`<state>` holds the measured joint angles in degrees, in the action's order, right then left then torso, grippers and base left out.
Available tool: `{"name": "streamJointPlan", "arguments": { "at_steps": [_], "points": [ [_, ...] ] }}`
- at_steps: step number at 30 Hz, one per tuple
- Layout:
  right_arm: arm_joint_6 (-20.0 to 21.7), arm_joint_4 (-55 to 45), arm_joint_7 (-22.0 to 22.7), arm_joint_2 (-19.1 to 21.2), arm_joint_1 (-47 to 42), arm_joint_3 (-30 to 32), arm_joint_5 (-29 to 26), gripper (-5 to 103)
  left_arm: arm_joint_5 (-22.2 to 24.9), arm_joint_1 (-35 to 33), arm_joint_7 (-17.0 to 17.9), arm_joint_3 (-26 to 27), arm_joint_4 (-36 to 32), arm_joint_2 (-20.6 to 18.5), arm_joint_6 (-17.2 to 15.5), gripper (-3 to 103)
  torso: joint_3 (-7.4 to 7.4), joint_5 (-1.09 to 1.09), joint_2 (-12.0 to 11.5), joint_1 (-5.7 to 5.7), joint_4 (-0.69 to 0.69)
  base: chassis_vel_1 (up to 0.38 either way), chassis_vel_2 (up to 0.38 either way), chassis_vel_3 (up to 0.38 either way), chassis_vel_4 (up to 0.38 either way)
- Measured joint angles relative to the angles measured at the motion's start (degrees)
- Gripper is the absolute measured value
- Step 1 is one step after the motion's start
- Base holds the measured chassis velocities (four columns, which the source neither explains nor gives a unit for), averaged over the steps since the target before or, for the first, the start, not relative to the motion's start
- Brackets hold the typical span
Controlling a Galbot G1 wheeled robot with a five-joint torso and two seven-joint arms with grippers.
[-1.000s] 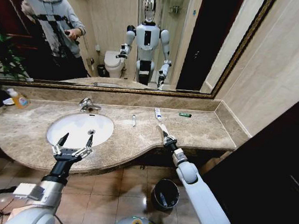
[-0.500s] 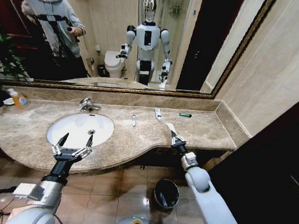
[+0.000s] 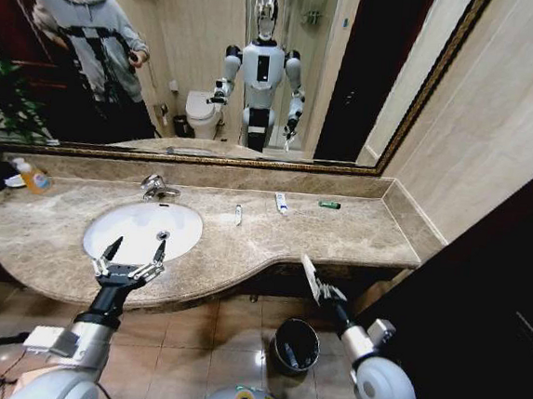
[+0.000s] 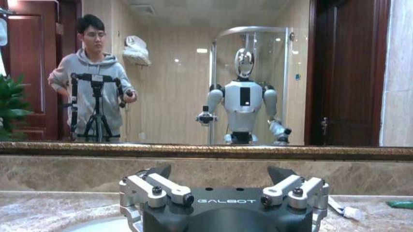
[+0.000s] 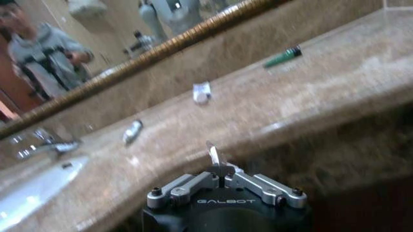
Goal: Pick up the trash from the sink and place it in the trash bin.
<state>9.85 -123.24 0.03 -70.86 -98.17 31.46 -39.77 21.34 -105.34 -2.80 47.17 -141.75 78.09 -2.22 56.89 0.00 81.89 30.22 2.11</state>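
Note:
My right gripper (image 3: 321,285) is shut on a thin flat white piece of trash (image 3: 309,270), which sticks up from between the jaws (image 5: 212,154). It hangs in front of the countertop's front edge, above the floor, up and slightly right of the dark trash bin (image 3: 294,346). My left gripper (image 3: 132,257) hovers open and unladen over the near rim of the white sink (image 3: 143,228). On the counter lie a small white tube (image 3: 238,214), a second white tube (image 3: 281,202) and a green tube (image 3: 330,204).
A chrome tap (image 3: 155,187) stands behind the basin and an orange-yellow bottle (image 3: 33,176) at the far left. A wall mirror runs behind the brown marble countertop (image 3: 357,235). A dark panel fills the right side. The tiled floor surrounds the bin.
My right gripper has drawn back from over the counter and moved out past its front edge, carrying the white piece toward the bin. The left arm has stayed still.

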Motion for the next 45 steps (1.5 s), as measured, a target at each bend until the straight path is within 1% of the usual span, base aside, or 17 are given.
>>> {"name": "streamJointPlan", "arguments": {
  "at_steps": [7,11,12,14,16,17,19,20,22,24,28,30,31,32,34,37,45],
  "points": [
    [0.3,6.1,-0.3,-0.6,-0.9,-0.6,5.9,0,0.0,0.0,0.0,0.0,0.0,0.0,0.0,100,0.00,0.00,0.0,0.00,0.00,0.000,0.000,0.000,0.000],
    [-1.6,19.2,-0.6,-1.0,1.9,-3.4,15.0,0,0.0,0.0,0.0,0.0,0.0,0.0,0.0,100,0.01,0.01,0.0,0.01,-0.01,0.000,0.000,0.000,0.000],
    [-1.6,19.2,-0.6,-1.0,1.9,-3.4,15.0,0,0.0,0.0,0.0,0.0,0.0,0.0,0.0,100,0.01,0.01,0.0,0.01,-0.01,0.000,0.000,0.000,0.000],
    [-2.8,30.1,-1.6,-1.6,5.6,-5.2,20.1,0,0.0,0.0,0.0,0.0,0.0,0.0,0.0,100,0.01,0.00,0.0,0.01,0.00,0.000,0.000,0.000,0.000],
    [-2.8,31.1,-1.6,-1.7,6.0,-5.3,20.5,0,0.0,0.0,0.0,0.0,0.0,0.0,0.0,100,0.01,0.02,0.0,0.01,-0.01,0.000,0.000,0.000,0.000],
    [-2.9,36.9,-1.9,-2.6,9.2,-6.4,22.3,0,0.0,0.0,0.0,0.0,0.0,0.0,0.0,100,0.01,0.00,0.0,0.00,0.00,0.000,0.000,0.000,0.000],
    [-2.8,39.2,-2.0,-3.0,10.5,-7.0,22.8,0,0.0,0.0,0.0,0.0,0.0,0.0,0.0,100,0.01,0.00,0.0,0.00,0.00,0.000,0.000,0.000,0.000],
    [-2.3,43.3,-2.0,-3.7,13.1,-8.2,23.2,0,0.0,0.0,0.0,0.0,0.0,0.0,0.0,100,0.01,0.01,0.0,0.01,0.00,0.000,0.000,0.000,0.000],
    [-0.6,47.3,-1.8,-4.5,16.1,-10.2,21.7,0,0.0,0.0,0.0,0.0,0.0,0.0,0.0,100,0.01,-0.01,0.0,0.01,0.00,0.000,0.000,0.000,0.000],
    [-0.1,49.4,-1.7,-5.0,17.7,-11.2,21.4,0,0.0,0.0,0.0,0.0,0.0,0.0,0.0,100,0.01,0.00,0.0,0.01,0.00,0.000,0.000,0.000,0.000],
    [-0.4,55.0,-1.9,-6.4,21.7,-13.0,22.6,0,0.0,0.0,0.0,0.0,0.0,0.0,0.0,100,0.01,0.00,0.0,0.01,0.00,0.000,0.000,0.000,0.000],
    [-1.7,60.5,-2.5,-7.4,25.1,-13.6,24.3,0,0.0,0.0,0.0,0.0,0.0,0.0,0.0,100,0.01,-0.01,0.0,0.01,0.00,0.000,0.000,0.000,0.000],
    [-3.1,64.4,-3.3,-8.0,27.5,-13.5,26.5,0,0.0,0.0,0.0,0.0,0.0,0.0,0.0,100,0.01,-0.01,0.0,0.01,0.00,0.000,0.000,0.000,0.000],
    [-3.1,64.4,-3.3,-8.0,27.5,-13.5,26.5,0,0.0,0.0,0.0,0.0,0.0,0.0,0.0,100,0.01,-0.01,0.0,0.01,0.00,0.000,0.000,0.000,0.000],
    [-5.6,70.3,-4.0,-8.7,30.9,-13.2,29.1,0,0.0,0.0,0.0,0.0,0.0,0.0,0.0,100,0.01,-0.01,0.0,0.01,0.01,0.000,0.000,0.000,0.000],
    [-8.6,77.9,-4.5,-9.4,35.6,-12.9,29.6,0,0.0,0.0,0.0,0.0,0.0,0.0,0.0,100,0.01,0.00,0.0,0.01,0.01,0.000,0.000,0.000,0.000],
    [-10.6,86.0,-5.4,-10.1,39.6,-12.3,29.8,0,0.0,0.0,0.0,0.0,0.0,0.0,0.0,100,0.01,0.00,0.0,0.01,0.00,0.000,0.000,0.000,0.000]
  ]
}}
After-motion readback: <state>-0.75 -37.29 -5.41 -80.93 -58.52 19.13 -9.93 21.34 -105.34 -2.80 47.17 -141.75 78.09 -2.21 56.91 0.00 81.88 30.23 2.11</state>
